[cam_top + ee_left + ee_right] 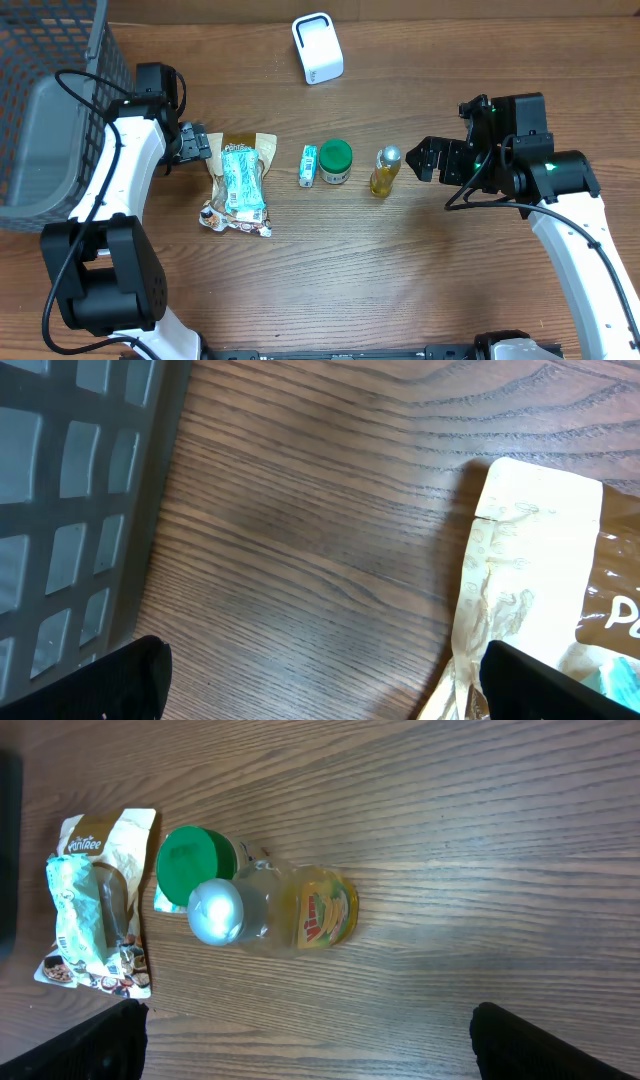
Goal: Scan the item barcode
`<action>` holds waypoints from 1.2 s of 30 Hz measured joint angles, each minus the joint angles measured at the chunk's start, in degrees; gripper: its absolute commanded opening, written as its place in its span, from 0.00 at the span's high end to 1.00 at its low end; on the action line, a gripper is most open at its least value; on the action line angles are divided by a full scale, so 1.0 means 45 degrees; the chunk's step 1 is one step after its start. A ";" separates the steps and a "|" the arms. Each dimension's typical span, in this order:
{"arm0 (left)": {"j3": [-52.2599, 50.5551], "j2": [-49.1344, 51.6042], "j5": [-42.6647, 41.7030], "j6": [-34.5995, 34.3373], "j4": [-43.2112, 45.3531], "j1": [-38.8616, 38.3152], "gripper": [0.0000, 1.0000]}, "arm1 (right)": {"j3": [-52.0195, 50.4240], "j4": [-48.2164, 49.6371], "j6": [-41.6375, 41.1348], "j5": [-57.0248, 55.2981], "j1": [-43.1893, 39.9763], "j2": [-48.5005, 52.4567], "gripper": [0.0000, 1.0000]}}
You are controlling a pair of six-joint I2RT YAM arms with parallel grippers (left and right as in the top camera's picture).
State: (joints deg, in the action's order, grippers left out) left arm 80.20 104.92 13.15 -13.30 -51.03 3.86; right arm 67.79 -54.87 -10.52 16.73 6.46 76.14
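1. On your brown wooden table (330, 290), four items lie in a row; from left: tan plastic snack pouch (240, 185), small teal-and-white carton (309, 165), green-lidded round jar (335, 162), yellow silver-capped bottle (385, 172)
2. The carton sits just beside the jar, with the bottle near on the jar's right
3. The white boxy scanner (317, 47) stands behind the row, well apart
4. The grey mesh basket (40, 60) sits far left, to the left of the pouch

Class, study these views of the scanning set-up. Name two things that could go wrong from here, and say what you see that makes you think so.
1. The bottle sits close beside the green-lidded jar. The open right gripper, if it reaches in, could knock either one.
2. The snack bag lies flat and crinkled beside the open left gripper, so a pinch may slip.
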 measured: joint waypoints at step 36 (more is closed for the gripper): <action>0.0000 0.0000 0.0000 0.0000 0.0000 0.0000 0.00 | 0.0000 0.1413 -0.2380 -0.2735 0.3716 0.0850 0.00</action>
State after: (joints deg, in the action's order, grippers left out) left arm 80.20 104.92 13.15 -13.30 -51.03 3.86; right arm 67.79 -48.51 -21.23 4.43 23.18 79.96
